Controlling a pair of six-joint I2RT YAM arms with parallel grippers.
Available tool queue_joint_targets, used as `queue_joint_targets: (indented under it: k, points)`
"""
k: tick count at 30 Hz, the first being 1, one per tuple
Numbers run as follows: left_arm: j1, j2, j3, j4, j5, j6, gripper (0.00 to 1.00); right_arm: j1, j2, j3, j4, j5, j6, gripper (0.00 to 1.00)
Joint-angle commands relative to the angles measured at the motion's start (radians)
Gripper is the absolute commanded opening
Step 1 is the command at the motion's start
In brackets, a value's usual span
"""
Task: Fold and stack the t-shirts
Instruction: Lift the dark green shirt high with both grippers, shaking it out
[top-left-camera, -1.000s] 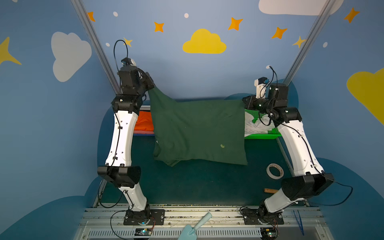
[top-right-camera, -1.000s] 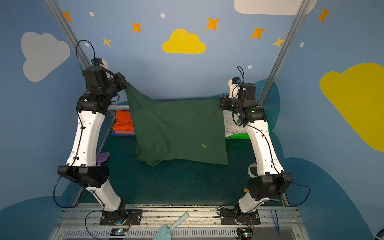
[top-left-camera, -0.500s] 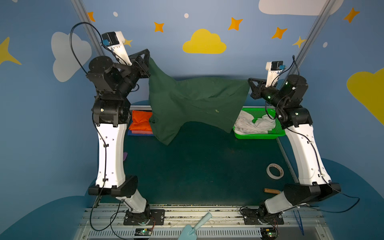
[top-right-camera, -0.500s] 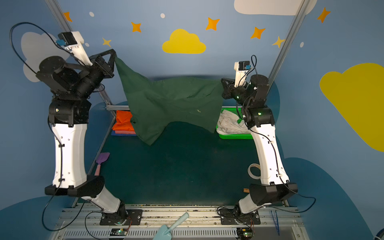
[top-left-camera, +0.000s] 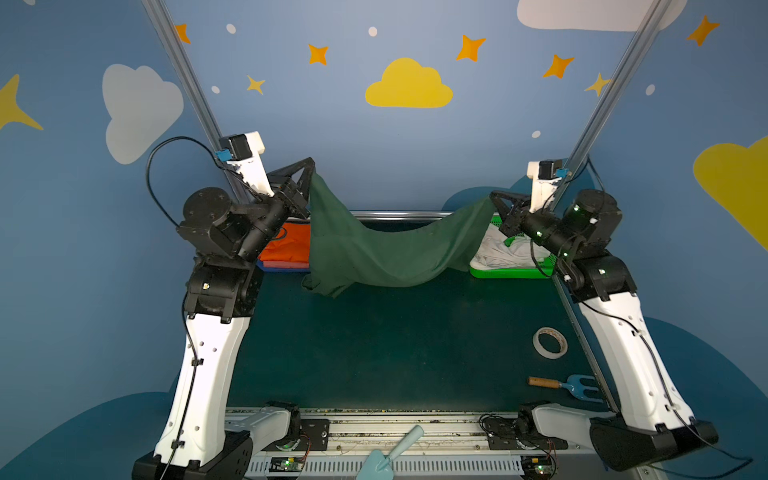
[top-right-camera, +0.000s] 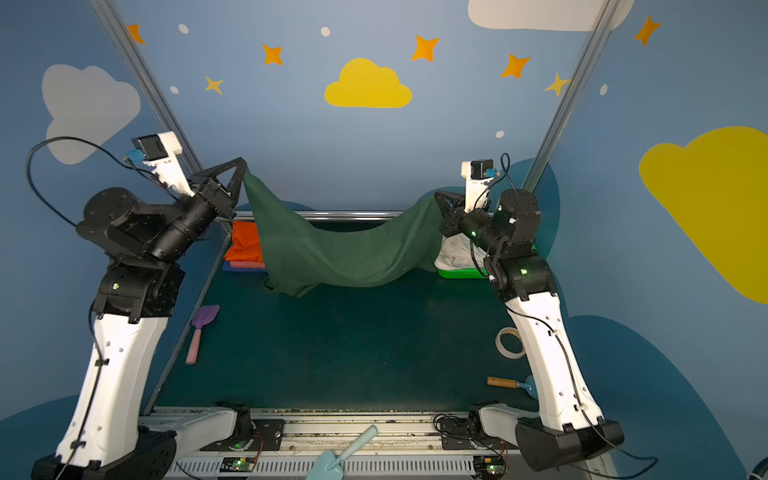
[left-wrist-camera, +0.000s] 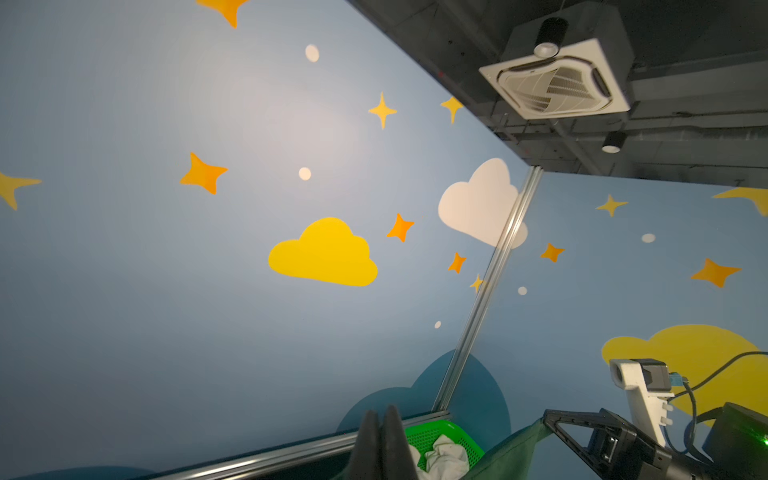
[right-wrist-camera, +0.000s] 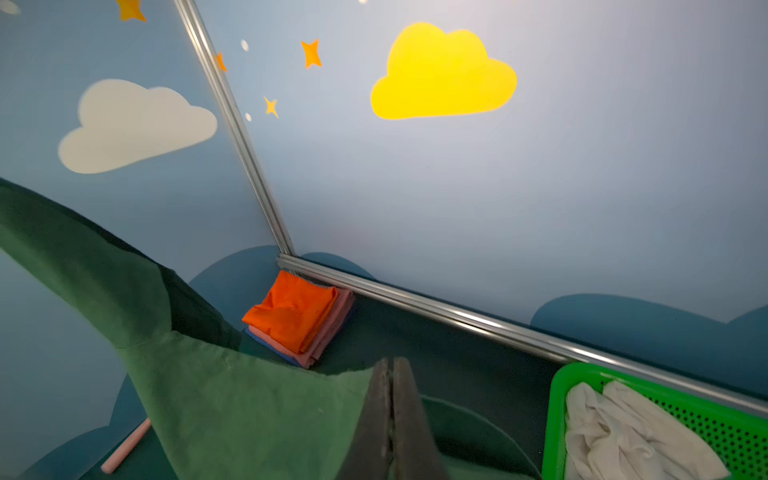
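The dark green t-shirt (top-left-camera: 374, 249) hangs in the air above the back part of the surface (top-left-camera: 395, 353), stretched between the two arms like a hammock and sagging in its middle. The left pincer (top-left-camera: 312, 166) is clenched on one upper corner of it, raised high at the left. The right pincer (top-left-camera: 493, 198) is clenched on the opposite corner, a little lower, at the right. In the right wrist view the two fingers (right-wrist-camera: 374, 415) are pressed together with the green cloth caught between them. The lowest fold of the shirt hangs under the left side; whether it touches the surface I cannot tell. Behind the shirt, in the back left corner, lies a folded pile: the orange t-shirt (right-wrist-camera: 291, 311) on top, the pink t-shirt (right-wrist-camera: 328, 338) under it and the blue t-shirt (right-wrist-camera: 254, 335) at the bottom. In the back right corner stands the green mesh basket (top-left-camera: 511, 273), and the white t-shirt (top-left-camera: 498, 253) lies crumpled inside it. A roll of tape (top-left-camera: 549, 341) lies near the right edge of the surface, well apart from the shirts, and nearer to the front a small blue fork with a wooden handle (top-left-camera: 561, 384).
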Motion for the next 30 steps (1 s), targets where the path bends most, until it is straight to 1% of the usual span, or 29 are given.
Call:
queue_joint_targets:
  k: [1,4,6,10,13,15,16,17,21,23,25,28,30]
  points:
    - [-0.008,-0.036,0.033,0.087,0.014,-0.008,0.05,0.014,-0.066,-0.006,0.013,0.003,-0.011,0.00]
    - [-0.009,-0.027,0.021,0.072,-0.027,0.016,0.05,0.016,-0.067,-0.008,-0.003,0.045,-0.014,0.00]
    - [-0.009,-0.004,0.012,0.062,-0.048,0.035,0.05,0.015,-0.043,0.001,-0.019,0.068,-0.024,0.00]
    - [-0.010,0.096,0.009,0.072,-0.090,0.065,0.05,0.014,0.058,0.040,-0.026,0.087,-0.036,0.00]
    - [-0.009,0.220,0.073,0.064,-0.138,0.102,0.05,0.008,0.181,0.139,-0.045,0.096,-0.031,0.00]
    - [-0.001,0.300,0.120,0.102,-0.159,0.115,0.05,-0.008,0.270,0.231,-0.048,0.057,0.003,0.00]
    - [0.006,0.343,0.154,0.127,-0.164,0.099,0.05,-0.016,0.313,0.286,-0.044,0.033,0.020,0.00]
    - [0.013,0.382,0.198,0.136,-0.156,0.075,0.05,-0.019,0.351,0.336,-0.042,0.019,0.027,0.00]
    - [0.023,0.526,0.461,0.151,-0.067,0.000,0.05,-0.031,0.475,0.584,-0.055,-0.020,0.025,0.00]
    - [0.021,0.590,0.605,0.145,-0.038,-0.019,0.05,-0.039,0.511,0.681,-0.044,-0.060,0.025,0.00]
    - [0.017,0.662,0.800,0.116,-0.017,-0.030,0.05,-0.051,0.535,0.766,-0.018,-0.103,0.034,0.00]
    - [0.013,0.748,1.043,0.094,0.012,-0.042,0.05,-0.055,0.541,0.830,0.025,-0.144,0.030,0.00]
    - [0.012,0.758,1.095,0.127,0.035,-0.051,0.05,-0.054,0.522,0.825,0.066,-0.168,0.022,0.00]
